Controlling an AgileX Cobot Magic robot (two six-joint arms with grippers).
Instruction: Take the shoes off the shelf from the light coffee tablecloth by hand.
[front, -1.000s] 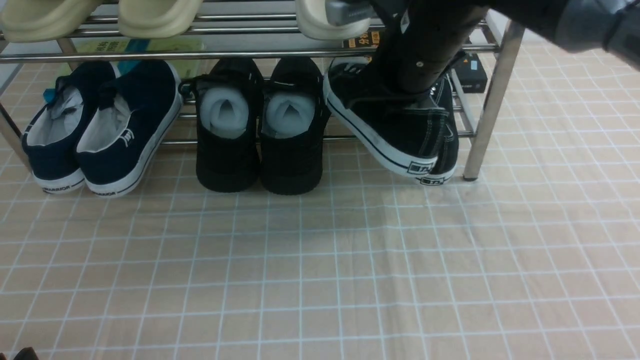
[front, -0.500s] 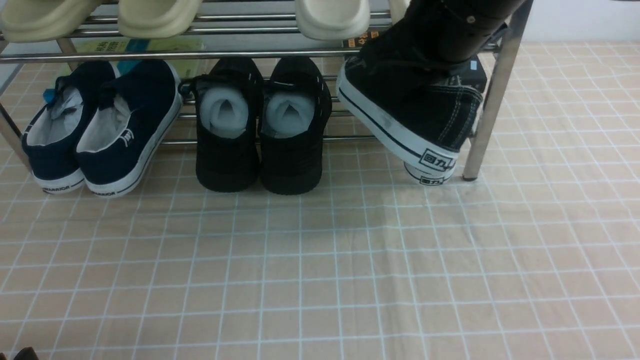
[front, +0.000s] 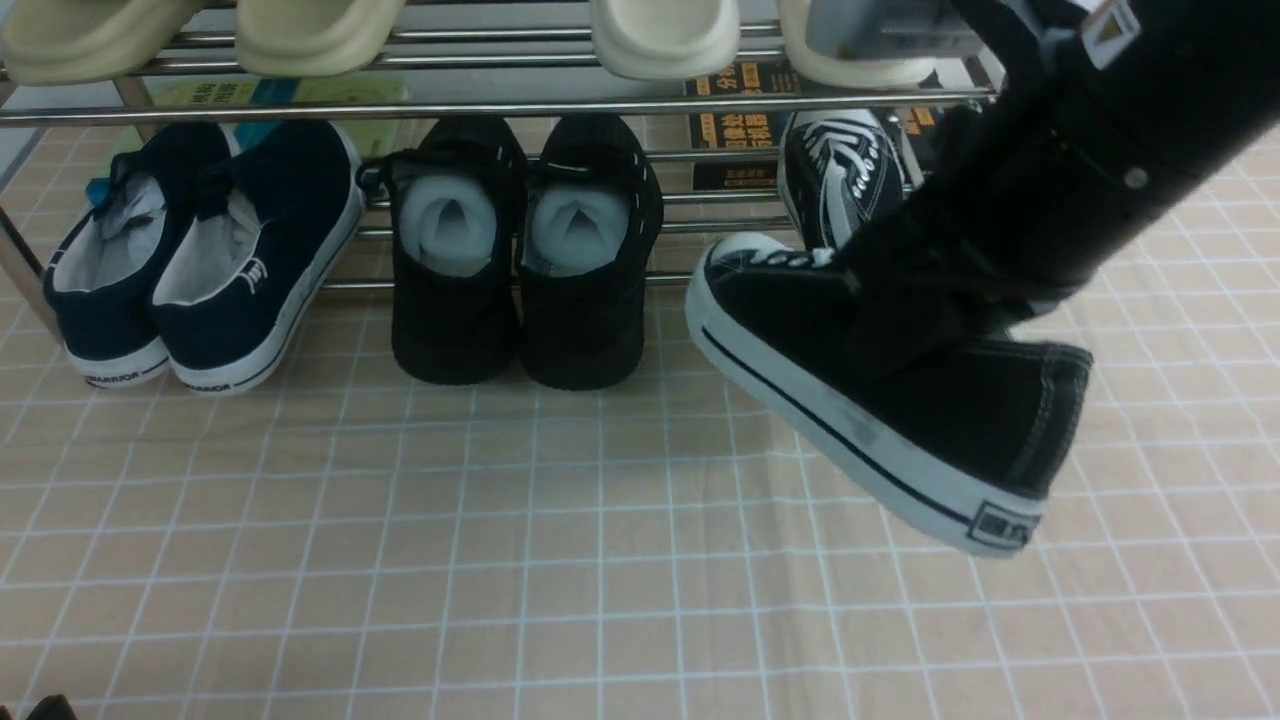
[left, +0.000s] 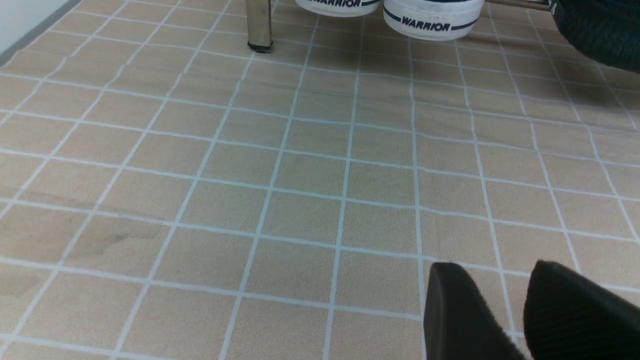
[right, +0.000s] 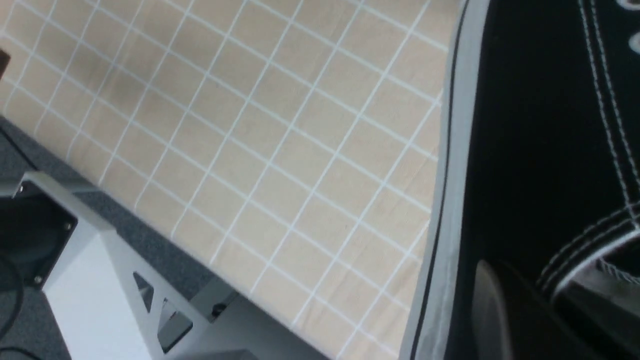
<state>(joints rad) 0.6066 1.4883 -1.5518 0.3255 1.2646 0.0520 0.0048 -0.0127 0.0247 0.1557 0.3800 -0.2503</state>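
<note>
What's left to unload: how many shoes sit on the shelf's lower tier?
5: two navy slip-ons left, two black shoes middle, one laced sneaker right. The other sneaker hangs in the right gripper, off the shelf.

The counter is covered by the light coffee tablecloth (front: 600, 560), beige with a thin white grid and faintly creased. The chrome shelf (front: 500, 108) stands on it, legs planted on the cloth. Cream slippers (front: 310, 35) sit on the upper tier. Along the lower tier, from the left, are navy slip-ons (front: 200, 260) and an all-black pair (front: 520, 300) stuffed with white paper, their heels jutting out above the cloth. At the right end is one of the shoes (front: 845, 170), black canvas with white laces.
</note>
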